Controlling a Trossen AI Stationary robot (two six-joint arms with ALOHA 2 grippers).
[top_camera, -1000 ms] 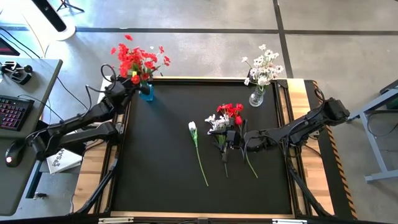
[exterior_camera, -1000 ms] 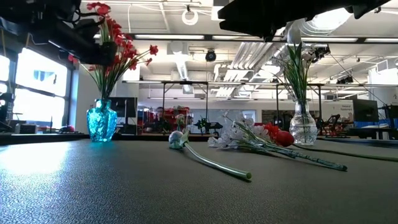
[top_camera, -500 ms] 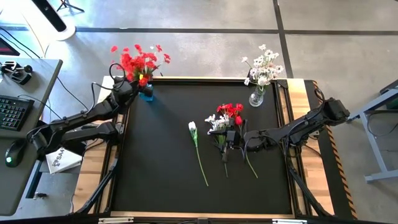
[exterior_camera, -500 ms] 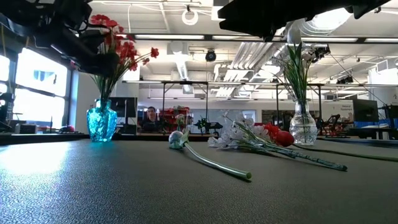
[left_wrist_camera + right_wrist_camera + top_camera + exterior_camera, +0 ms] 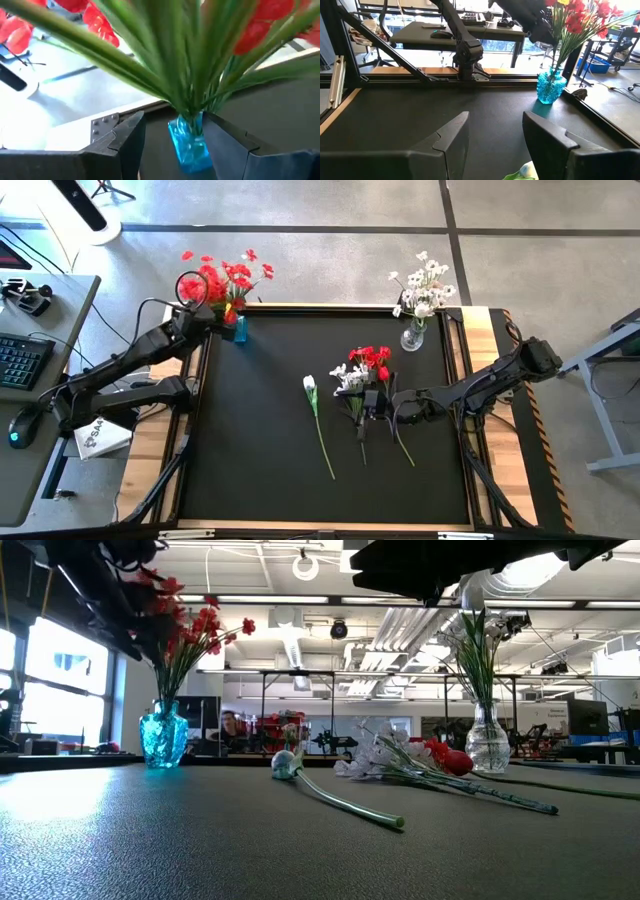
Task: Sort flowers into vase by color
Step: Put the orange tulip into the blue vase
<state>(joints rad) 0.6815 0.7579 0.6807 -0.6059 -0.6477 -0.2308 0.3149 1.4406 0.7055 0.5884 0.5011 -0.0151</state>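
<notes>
A blue vase [image 5: 235,330] at the table's far left corner holds the red flowers [image 5: 222,278] by their green stems [image 5: 175,75]. My left gripper [image 5: 173,117] hovers open just to its left. The fingers stand either side of the vase neck [image 5: 190,131], which lies farther off. A clear vase [image 5: 412,337] at the far right holds white flowers [image 5: 425,285]. A heap of red and white flowers [image 5: 362,370] lies mid-table, under my open right gripper [image 5: 372,402]. One white flower [image 5: 312,395] lies alone on the mat.
A desk with a keyboard [image 5: 20,355] and a mouse [image 5: 18,423] stands left of the table. Wooden rims [image 5: 160,440] edge the black mat [image 5: 260,430]. A person [image 5: 230,725] shows in the room beyond the table.
My left gripper has moved in toward the blue vase, its open fingers either side of the vase neck. The red bunch has swayed in the blue vase.
</notes>
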